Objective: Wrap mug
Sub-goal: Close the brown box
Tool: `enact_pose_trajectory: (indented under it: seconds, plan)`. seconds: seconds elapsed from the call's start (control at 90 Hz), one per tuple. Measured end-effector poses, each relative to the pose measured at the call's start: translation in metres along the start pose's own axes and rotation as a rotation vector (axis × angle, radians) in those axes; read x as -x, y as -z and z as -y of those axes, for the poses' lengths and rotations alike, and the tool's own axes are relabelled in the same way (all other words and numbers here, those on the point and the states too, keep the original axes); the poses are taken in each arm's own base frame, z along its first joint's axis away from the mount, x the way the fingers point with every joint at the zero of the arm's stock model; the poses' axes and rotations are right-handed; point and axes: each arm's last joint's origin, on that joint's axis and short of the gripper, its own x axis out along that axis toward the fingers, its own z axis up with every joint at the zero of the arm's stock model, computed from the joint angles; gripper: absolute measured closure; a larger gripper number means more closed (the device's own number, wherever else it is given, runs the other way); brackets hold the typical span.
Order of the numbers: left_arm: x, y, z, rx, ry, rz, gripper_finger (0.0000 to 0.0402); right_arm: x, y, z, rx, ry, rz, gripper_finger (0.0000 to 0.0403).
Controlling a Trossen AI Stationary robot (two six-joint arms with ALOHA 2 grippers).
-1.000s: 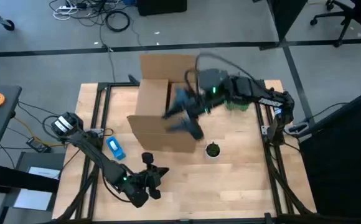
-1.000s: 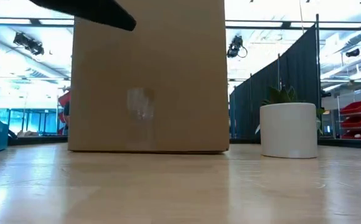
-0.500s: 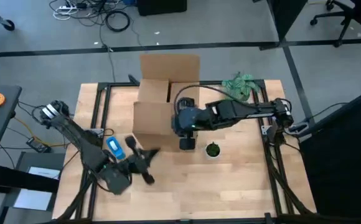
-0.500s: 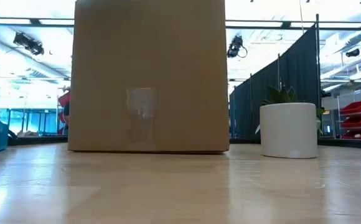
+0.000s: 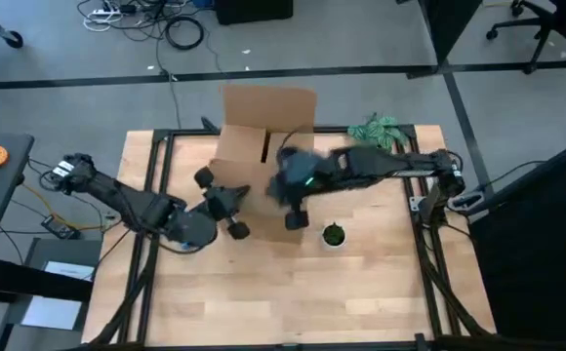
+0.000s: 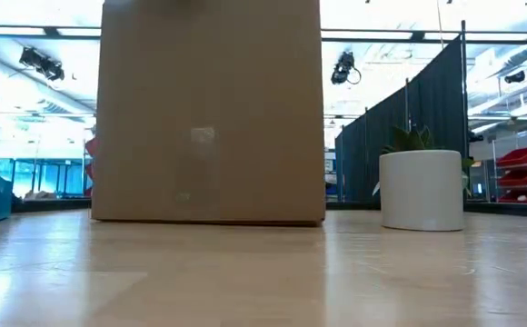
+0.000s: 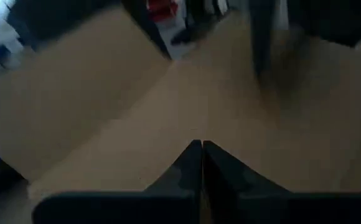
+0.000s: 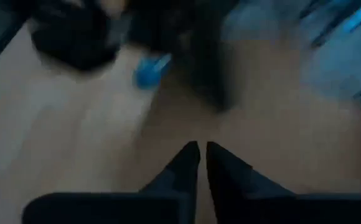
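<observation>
1. Table (image 5: pixel 263 302): the wooden top carries everything listed below.
2. Cardboard box (image 5: pixel 263 146): it stands at the far middle of the table with its flaps up. In the low view (image 6: pixel 207 109) note that its front face sits a little further left than half a second ago.
3. Left gripper (image 5: pixel 226 203): you will find it at the box's near left corner. Half a second ago it was nearer the front edge, so the left arm has swung in toward the box. In the left wrist view (image 7: pixel 200 146) the two fingers meet at their tips with nothing between them.
4. Right gripper (image 5: pixel 296 216): it hangs at the near right of the box, just beside the white cup, in much the same place as before, while the arm behind it has shifted a little. The right wrist view (image 8: pixel 202 146) shows its fingers drawn together, a thin slit between them, holding nothing.
5. Green tangle (image 5: pixel 379 130): it lies at the far right of the table, unmoved.
6. White cup (image 5: pixel 334 235): it holds a small green plant and stands upright near the table's middle, right of the box and apart from it (image 6: pixel 421 189). It has not moved.
7. Blue thing (image 8: pixel 148 71): it shows as a blur in the right wrist view and clearly at the left edge of the low view.
</observation>
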Motion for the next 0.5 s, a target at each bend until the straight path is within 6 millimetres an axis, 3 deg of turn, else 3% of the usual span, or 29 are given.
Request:
enact_pose_trajectory:
  seconds: [0.156, 0.3, 0.5]
  plan:
    - [-0.008, 0.006, -0.005, 0.048, 0.048, -0.073, 0.0402, 0.034, 0.005, 0.046, 0.039, 0.298, -0.028, 0.0398]
    - [-0.009, 0.006, -0.005, 0.054, 0.069, -0.076, 0.0402, 0.068, 0.028, 0.109, 0.03, 0.556, -0.13, 0.0402]
    - [-0.009, 0.005, -0.005, 0.051, 0.077, -0.08, 0.0402, 0.08, 0.078, 0.184, -0.08, 0.555, -0.192, 0.0402]
